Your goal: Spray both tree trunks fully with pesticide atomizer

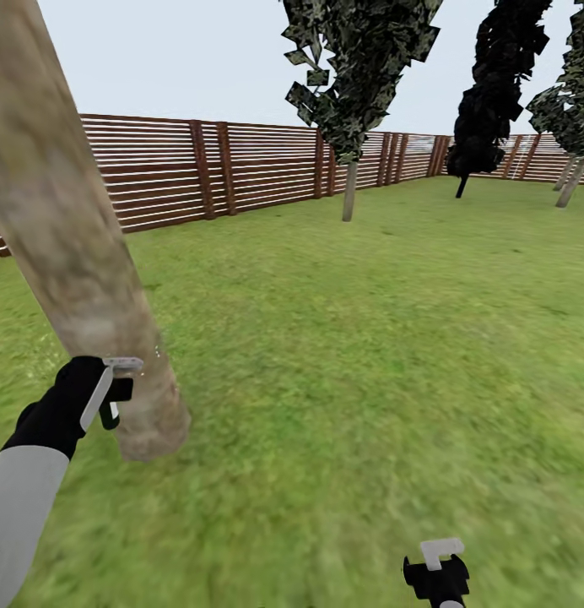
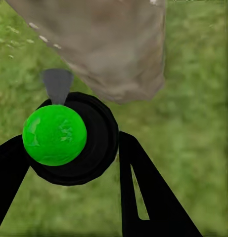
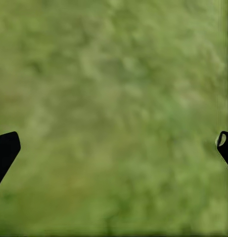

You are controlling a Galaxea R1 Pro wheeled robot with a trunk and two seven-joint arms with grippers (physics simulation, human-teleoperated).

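- Right beside the left gripper (image 1: pixel 115 397), a thick pale tree trunk (image 1: pixel 73 245) is rising out of the lawn (image 1: pixel 368 355), leaning slightly and blocking part of the view past the fingertips.
- Between the left fingers (image 2: pixel 143 192), the pesticide atomizer (image 2: pixel 69 138) is sitting pinched, seen end-on from the wrist as a black round body with a bright green cap (image 2: pixel 54 135) and a grey nozzle (image 2: pixel 57 85) pointing at the trunk (image 2: pixel 114 44) just ahead.
- A few whitish specks of pesticide (image 2: pixel 42 37) are showing along the bark's edge.
- Down low, the right gripper (image 1: pixel 440 566) is hanging over bare grass (image 3: pixel 114 108), its fingers (image 3: pixel 5 150) spread wide with nothing between them.
- Well beyond both grippers, a second pale-trunked tree (image 1: pixel 351 110) is standing near the reddish slat fence (image 1: pixel 241 169).
- A near-black tree (image 1: pixel 494 93) and another leafy one (image 1: pixel 570 110) are standing further along the fence.
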